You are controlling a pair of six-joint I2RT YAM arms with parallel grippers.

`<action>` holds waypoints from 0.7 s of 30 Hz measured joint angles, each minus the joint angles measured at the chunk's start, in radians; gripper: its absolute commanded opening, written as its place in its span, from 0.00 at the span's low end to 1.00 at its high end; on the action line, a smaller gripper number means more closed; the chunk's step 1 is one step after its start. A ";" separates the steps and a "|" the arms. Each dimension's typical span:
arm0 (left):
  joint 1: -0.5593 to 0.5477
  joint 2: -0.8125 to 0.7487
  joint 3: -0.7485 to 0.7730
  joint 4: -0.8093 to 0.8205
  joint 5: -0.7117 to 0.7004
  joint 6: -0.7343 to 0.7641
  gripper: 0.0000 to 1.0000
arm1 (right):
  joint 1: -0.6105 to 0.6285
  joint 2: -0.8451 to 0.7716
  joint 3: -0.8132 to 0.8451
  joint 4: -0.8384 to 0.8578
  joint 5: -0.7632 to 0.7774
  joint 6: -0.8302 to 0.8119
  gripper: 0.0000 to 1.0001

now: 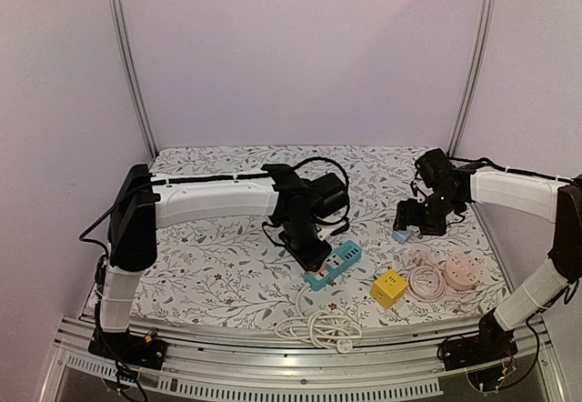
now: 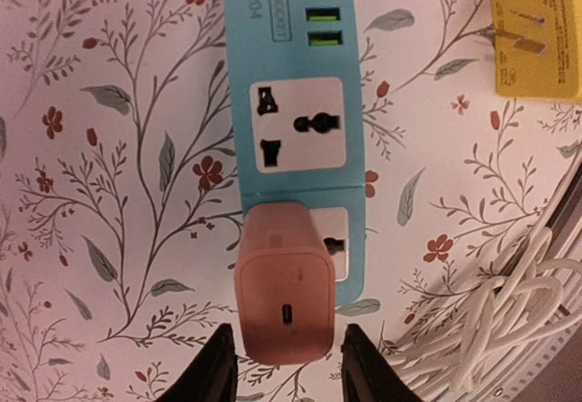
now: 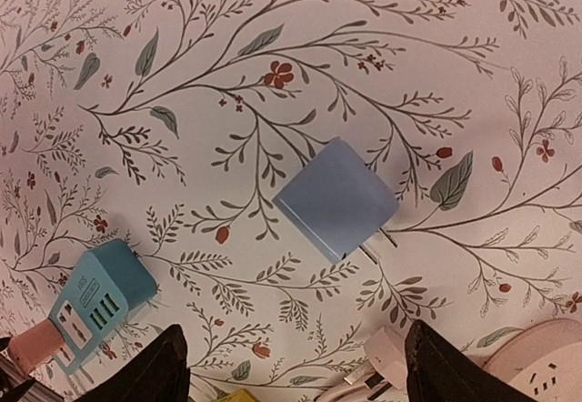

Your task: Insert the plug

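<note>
A pink charger plug stands pushed into the end socket of the teal power strip; both also show in the top view, the strip under my left arm. My left gripper is open, its fingers either side of the pink plug without touching it. A blue plug lies flat on the cloth, prongs pointing right. My right gripper is open and empty above it, in the top view at the right.
A yellow cube adapter lies right of the strip. A pink round power strip with a coiled cord sits at the far right. A white coiled cable lies at the front edge. A pale pink plug lies near my right fingers.
</note>
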 measured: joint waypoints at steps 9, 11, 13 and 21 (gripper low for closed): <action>0.000 0.000 0.011 -0.004 0.017 0.012 0.63 | -0.003 0.114 0.068 -0.027 0.024 0.042 0.76; 0.000 0.000 0.015 -0.003 0.021 0.015 0.71 | -0.013 0.126 0.074 -0.036 0.028 0.066 0.75; 0.000 0.000 0.016 -0.003 0.029 0.018 0.78 | -0.022 0.137 0.086 -0.055 0.031 0.087 0.75; 0.000 0.000 0.018 -0.004 0.050 0.026 0.87 | -0.034 0.196 0.184 -0.086 0.033 0.099 0.77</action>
